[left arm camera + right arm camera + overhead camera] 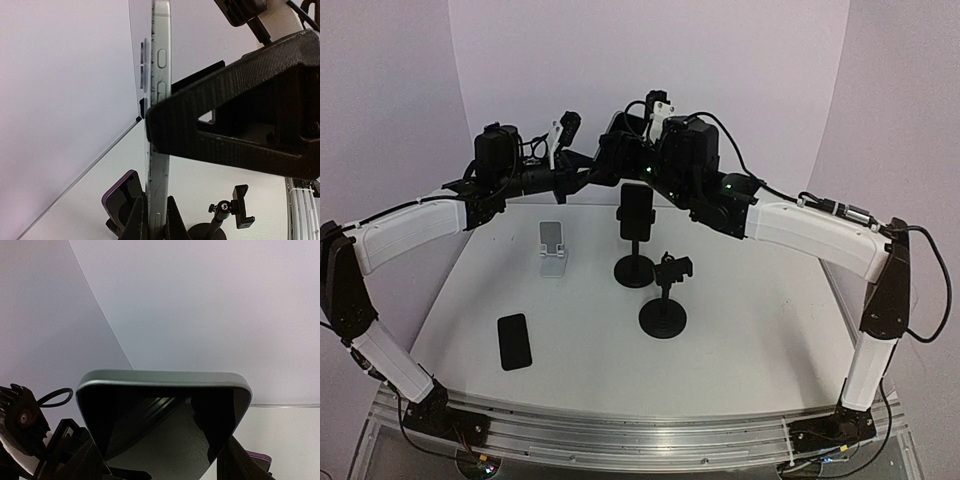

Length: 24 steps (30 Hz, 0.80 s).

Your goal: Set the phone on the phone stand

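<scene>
I have the silver phone [160, 75] up in the air between both arms, over the middle of the worktop's [750, 330] far edge, clear of every stand below.

In my left wrist view it stands edge-on, with its side buttons facing the camera. The left end effector [155, 212] is pressed together on it, one finger on each flat face at the end nearest the camera.

The right end effector [160, 455] pinches the same phone across its width. In my right wrist view the dark glass and rounded grey rim fill the space between its two fingers. From the left wrist I see one of those black ribbed fingers [235, 125] lying against the phone's long edge.

Below the arms, a black round-based stand [634, 268] sits near the middle of the worktop, toward the far edge. It carries a dark phone [637, 210] upright. Just beside it, toward the near right, is a second black stand [663, 300] with a small clamp head that grips nothing. A white stand [553, 250] sits to their left, toward the far-left corner, with nothing on it. A black phone [514, 341] lies flat toward the near-left corner.

In the left wrist view a purple phone [120, 200] shows low down, just beside my fingers. I cannot tell from there what carries it.
</scene>
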Each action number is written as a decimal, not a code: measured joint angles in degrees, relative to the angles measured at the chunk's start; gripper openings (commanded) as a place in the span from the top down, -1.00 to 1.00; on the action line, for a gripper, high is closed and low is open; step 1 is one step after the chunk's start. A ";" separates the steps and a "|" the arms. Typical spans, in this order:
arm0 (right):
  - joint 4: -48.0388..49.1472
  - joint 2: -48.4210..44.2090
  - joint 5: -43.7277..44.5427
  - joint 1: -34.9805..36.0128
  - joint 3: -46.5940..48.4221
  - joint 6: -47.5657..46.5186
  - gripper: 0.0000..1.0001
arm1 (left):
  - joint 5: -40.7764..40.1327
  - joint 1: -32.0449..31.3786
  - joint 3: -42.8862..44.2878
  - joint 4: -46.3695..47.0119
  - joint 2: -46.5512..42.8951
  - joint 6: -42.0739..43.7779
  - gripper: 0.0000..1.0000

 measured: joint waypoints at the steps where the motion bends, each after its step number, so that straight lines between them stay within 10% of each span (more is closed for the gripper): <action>1: 0.29 0.15 0.26 0.01 0.01 -0.06 0.14 | -0.45 -0.09 0.00 -0.06 0.00 -0.08 1.00; 9: 2.91 -2.49 -8.64 -2.05 -4.88 -7.63 -0.95 | 7.05 2.50 -6.03 9.19 -0.73 -10.16 1.00; 24: 4.74 -13.85 -49.71 -14.47 -11.57 -15.76 -0.60 | 22.37 2.56 -12.37 34.44 -1.09 -25.62 1.00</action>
